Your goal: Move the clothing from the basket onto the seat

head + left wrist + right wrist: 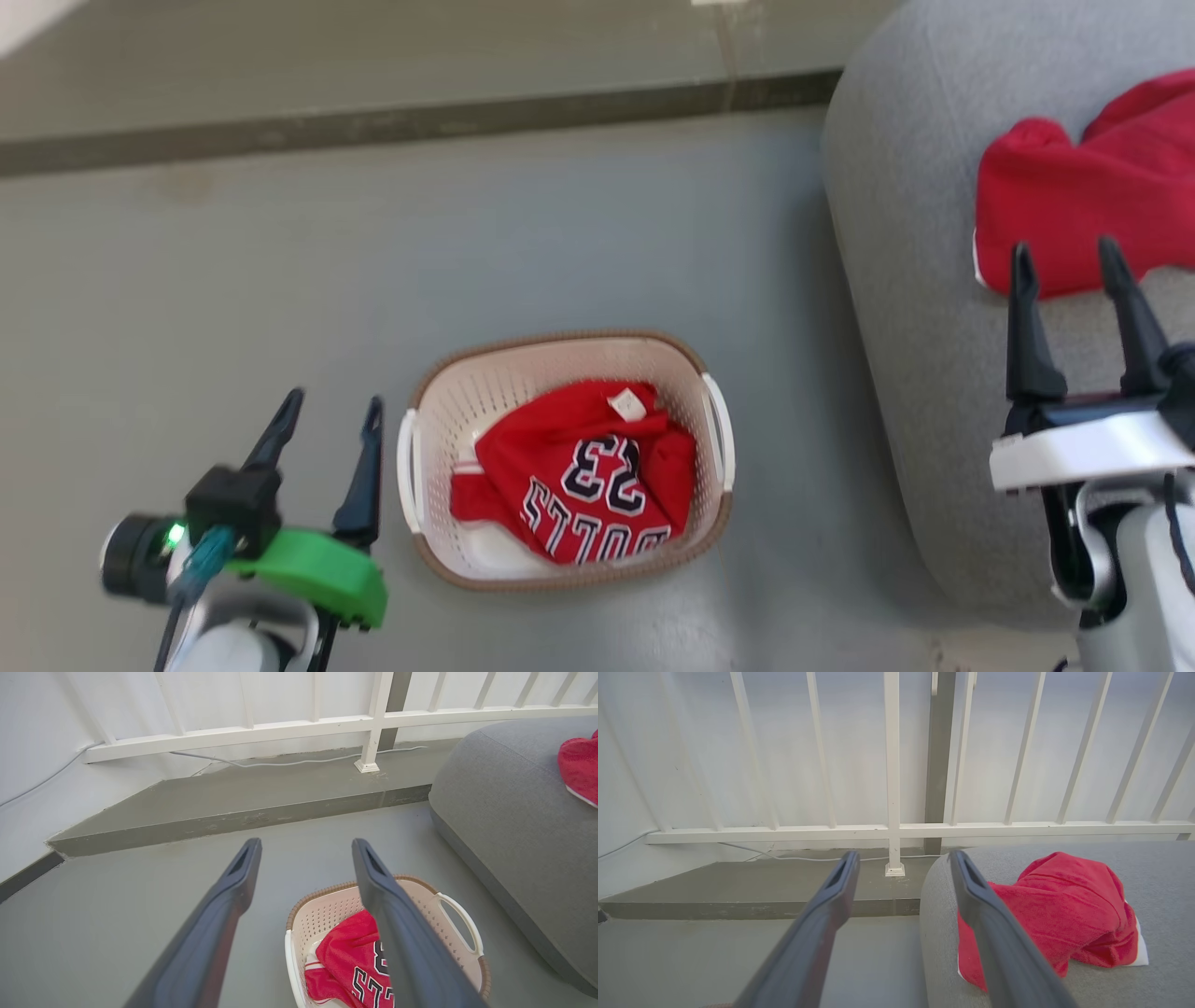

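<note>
A red jersey point(583, 471) with a black "23" and lettering lies crumpled in the cream basket point(439, 411) on the floor; the left wrist view shows the jersey point(348, 956) and the basket point(322, 914) too. A plain red garment point(1092, 187) lies on the grey seat point(915, 280) at the right, the same garment point(1064, 905) on the seat point(1171, 877) in the right wrist view. My left gripper point(331, 415) hangs open just left of the basket, holding nothing. Over the seat's near part, my right gripper point(1064, 254) is open and empty, close to the plain garment.
A low concrete step point(420, 117) runs along the far side of the grey floor. Behind it stands a white railing point(373, 718) with a thin cable point(280, 763) along its foot. The seat's rounded edge point(448, 812) stands close to the right of the basket.
</note>
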You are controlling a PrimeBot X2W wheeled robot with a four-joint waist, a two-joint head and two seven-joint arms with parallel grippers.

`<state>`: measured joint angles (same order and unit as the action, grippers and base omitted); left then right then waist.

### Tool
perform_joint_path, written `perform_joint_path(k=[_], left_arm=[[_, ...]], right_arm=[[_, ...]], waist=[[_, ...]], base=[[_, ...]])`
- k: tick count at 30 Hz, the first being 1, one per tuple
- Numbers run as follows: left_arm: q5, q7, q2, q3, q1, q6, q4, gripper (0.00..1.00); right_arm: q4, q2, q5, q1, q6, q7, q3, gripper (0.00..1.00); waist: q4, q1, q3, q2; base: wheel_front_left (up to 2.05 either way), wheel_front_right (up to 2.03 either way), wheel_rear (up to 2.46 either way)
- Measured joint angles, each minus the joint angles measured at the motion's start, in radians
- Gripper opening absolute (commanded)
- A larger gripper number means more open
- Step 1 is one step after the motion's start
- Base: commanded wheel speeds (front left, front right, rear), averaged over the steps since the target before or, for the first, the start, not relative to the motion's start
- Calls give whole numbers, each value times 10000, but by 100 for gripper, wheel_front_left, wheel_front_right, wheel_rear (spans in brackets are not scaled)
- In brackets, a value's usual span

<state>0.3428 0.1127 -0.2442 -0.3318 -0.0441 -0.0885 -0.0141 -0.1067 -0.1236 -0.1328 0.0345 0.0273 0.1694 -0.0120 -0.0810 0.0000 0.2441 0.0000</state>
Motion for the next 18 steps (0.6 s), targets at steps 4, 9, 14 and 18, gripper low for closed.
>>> perform_joint_path(k=[4, 9, 14, 18], left_arm=[[-151, -355, 59, -430, -807, 276, 472, 100], [-667, -784, 56, -821, -1602, 508, 1114, 100], [-830, -1068, 44, -1066, -2245, 700, 1607, 100], [-1281, -1383, 4, -1354, -2912, 920, 2127, 100]], right_arm=[[-257, -27, 0, 552, 0, -33, 2, 100], [-500, -27, -2, 1140, 4, -33, 38, 100], [-602, -36, -4, 1627, 4, -33, 77, 100], [-665, -59, -23, 2171, 4, -33, 140, 100]], waist=[[-106, 0, 676, 0], [-274, 1, 1357, 0], [-445, 1, 1912, 0], [-636, 1, 2472, 0]], base=[[0, 0, 0], [0, 0, 0], [0, 0, 0], [0, 0, 0]])
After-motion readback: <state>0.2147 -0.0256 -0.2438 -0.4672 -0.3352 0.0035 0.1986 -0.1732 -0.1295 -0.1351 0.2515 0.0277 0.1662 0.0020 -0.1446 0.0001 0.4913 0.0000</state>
